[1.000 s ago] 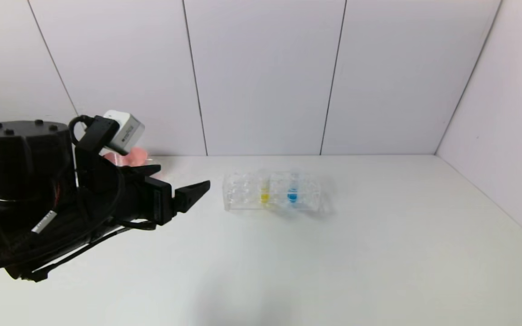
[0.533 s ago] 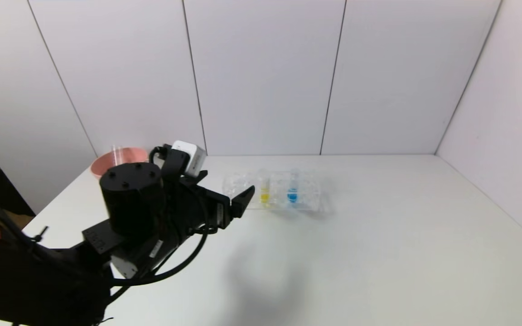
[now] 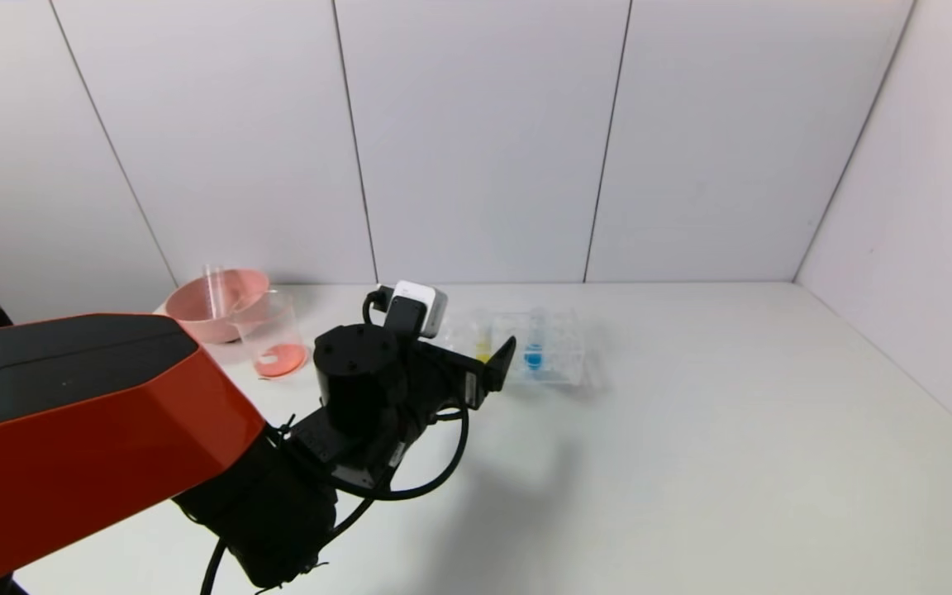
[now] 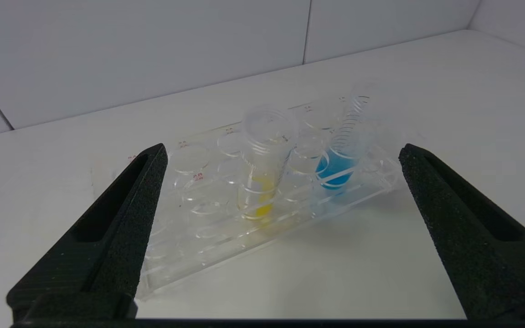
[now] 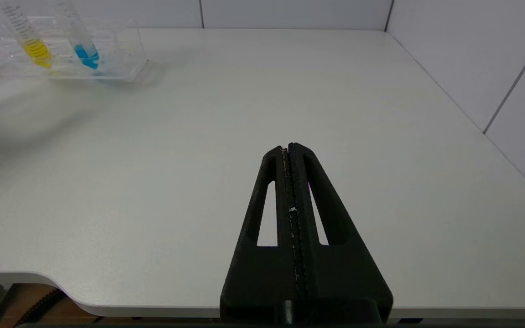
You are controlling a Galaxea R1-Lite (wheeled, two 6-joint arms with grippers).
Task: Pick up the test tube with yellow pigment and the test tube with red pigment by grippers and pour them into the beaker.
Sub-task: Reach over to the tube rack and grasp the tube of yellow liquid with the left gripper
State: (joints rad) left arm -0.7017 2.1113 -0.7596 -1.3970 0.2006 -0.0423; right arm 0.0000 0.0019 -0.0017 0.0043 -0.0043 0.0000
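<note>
The left gripper [image 4: 280,228] is spread wide and has swept in from the table's left side over the last second, so it now hovers just short of the rack [image 4: 226,228]. Straight ahead, between its fingers [image 4: 121,214], the yellow tube [image 4: 262,168] stands in the rack, with the blue tube [image 4: 342,146] just beyond to its right. That lines up a grasp on yellow next. Behind and left sits the beaker [image 3: 273,339], already holding red liquid; the red tube [image 3: 213,289] seems to lean in the pink bowl [image 3: 195,310]. The right gripper [image 5: 292,150] is clenched on nothing, parked raised at the near table [image 5: 244,136] edge, well apart.
</note>
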